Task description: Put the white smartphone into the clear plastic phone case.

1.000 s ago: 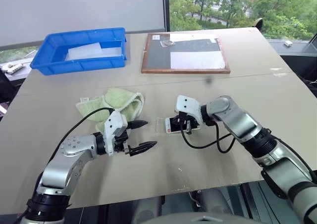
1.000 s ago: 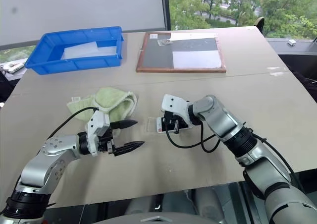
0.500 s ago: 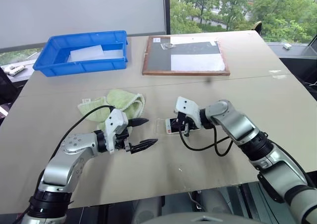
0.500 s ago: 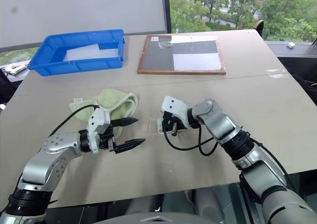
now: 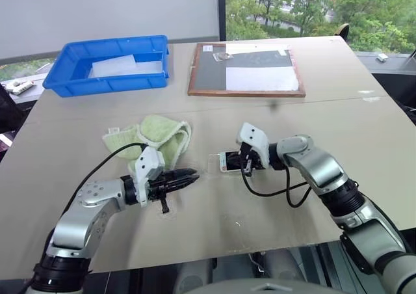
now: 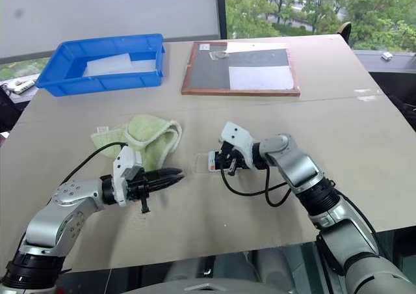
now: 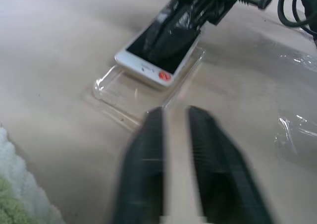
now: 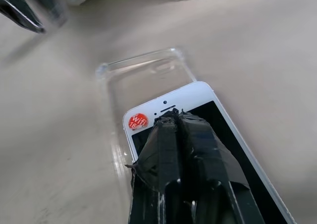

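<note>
Under the right end effector, white smartphone half-covers clear plastic phone case.

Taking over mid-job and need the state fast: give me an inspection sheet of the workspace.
Surface: tan table, bare around the work spot.
Job's things: white smartphone lies partly over the clear plastic phone case, not seated; the case's far end is uncovered.
Clutter: green towel; blue bin holding a frosted sheet; framed board; loose clear film.
Grippers: right gripper shut, tips pressing on the phone's screen; left gripper shut, holding nothing, just short of the case.
Cables: black cable loops on the table by the right wrist.
Surroundings: window with trees behind the table.
</note>
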You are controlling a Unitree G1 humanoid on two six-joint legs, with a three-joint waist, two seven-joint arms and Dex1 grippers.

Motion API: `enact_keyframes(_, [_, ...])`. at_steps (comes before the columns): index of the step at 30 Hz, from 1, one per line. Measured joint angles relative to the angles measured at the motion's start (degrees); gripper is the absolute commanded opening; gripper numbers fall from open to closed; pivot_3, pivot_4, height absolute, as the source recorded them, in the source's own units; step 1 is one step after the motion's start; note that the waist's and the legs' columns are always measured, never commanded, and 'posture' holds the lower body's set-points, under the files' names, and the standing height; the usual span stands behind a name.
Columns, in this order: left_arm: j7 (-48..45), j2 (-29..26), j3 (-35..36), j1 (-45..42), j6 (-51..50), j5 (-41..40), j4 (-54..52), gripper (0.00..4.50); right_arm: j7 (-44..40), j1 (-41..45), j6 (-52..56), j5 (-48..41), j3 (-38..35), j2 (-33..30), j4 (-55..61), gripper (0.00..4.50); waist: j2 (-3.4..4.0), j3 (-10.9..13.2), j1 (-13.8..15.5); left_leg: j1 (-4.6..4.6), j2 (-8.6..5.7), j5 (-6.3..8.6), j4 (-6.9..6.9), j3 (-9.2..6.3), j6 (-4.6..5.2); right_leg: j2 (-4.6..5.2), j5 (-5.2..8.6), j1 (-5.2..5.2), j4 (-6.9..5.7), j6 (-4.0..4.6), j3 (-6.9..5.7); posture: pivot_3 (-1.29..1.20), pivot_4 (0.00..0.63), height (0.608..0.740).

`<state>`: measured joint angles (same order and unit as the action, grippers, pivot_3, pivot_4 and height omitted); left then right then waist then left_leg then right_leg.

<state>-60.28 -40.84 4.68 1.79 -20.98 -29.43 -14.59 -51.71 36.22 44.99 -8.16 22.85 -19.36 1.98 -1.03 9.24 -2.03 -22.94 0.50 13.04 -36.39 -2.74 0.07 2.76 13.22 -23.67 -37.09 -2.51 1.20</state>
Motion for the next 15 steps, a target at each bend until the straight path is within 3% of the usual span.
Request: enact_keyframes(15, [0.18,-0.63,1.03,0.97,0.09,0.13,0.00,0.02,3.18,11.52,3.34,-3.29,-5.54,1.16,-4.02,0.00,0.12,1.03,-0.26,-0.13,-0.08,0.00,0.11,-0.05,0.00,-0.02,-0.13,-0.07,0.12,-0.19,-0.15,0.00,0.150,0.740])
